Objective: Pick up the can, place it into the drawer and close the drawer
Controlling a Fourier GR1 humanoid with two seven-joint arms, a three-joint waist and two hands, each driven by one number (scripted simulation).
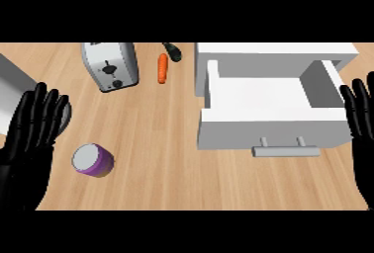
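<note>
A purple can [93, 160] with a silver top stands upright on the wooden counter at the lower left. The white drawer [272, 126] is pulled open toward me at the right, its inside bare, with a grey handle [286, 150] on its front. My left hand [33, 131] rests open at the left edge, fingers straight up, just left of the can and apart from it. At the right edge my right hand [361, 116] is open too, fingers up, beside the drawer's right wall.
A silver toaster [111, 65] stands at the back left. An orange carrot [163, 68] and a dark object [172, 50] lie just left of the drawer and cabinet. A white cabinet body [274, 51] sits behind the drawer. A grey block [13, 81] shows at the far left.
</note>
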